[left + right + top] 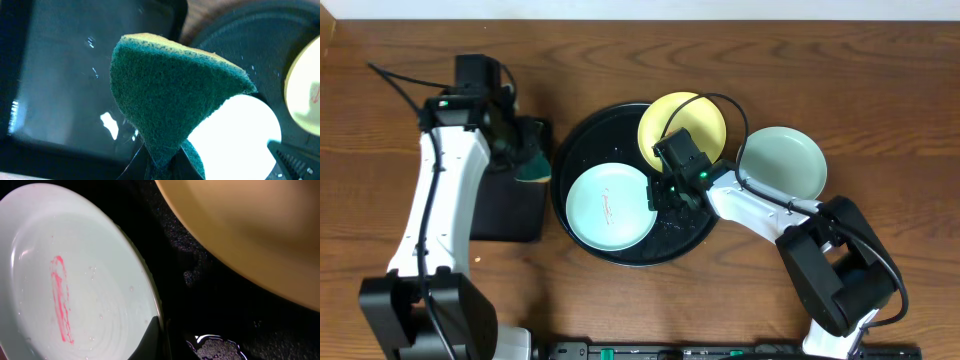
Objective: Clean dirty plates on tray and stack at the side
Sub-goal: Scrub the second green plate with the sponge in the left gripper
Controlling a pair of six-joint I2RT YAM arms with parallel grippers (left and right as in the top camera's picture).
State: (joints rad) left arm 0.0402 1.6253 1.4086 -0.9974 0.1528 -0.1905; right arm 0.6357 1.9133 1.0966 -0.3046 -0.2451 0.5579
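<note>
Three plates, two in the round tray, a sponge held off to the left.

Nearest, the smeared mint plate lies face-up in the round black tray, round and smooth plastic. A thin red streak runs across its centre and water beads dot it. The right gripper sits at this plate's right rim over the wet, glossy tray floor, and whether its jaws clamp the rim cannot be told. Right of the tray, the second mint plate rests face-up on the wooden table. Farther back, the yellow plate overlaps the tray's far-right rim. The left gripper pinches a sponge, coarse green scouring face with a yellow foam edge, above the rectangular black tray.
</note>
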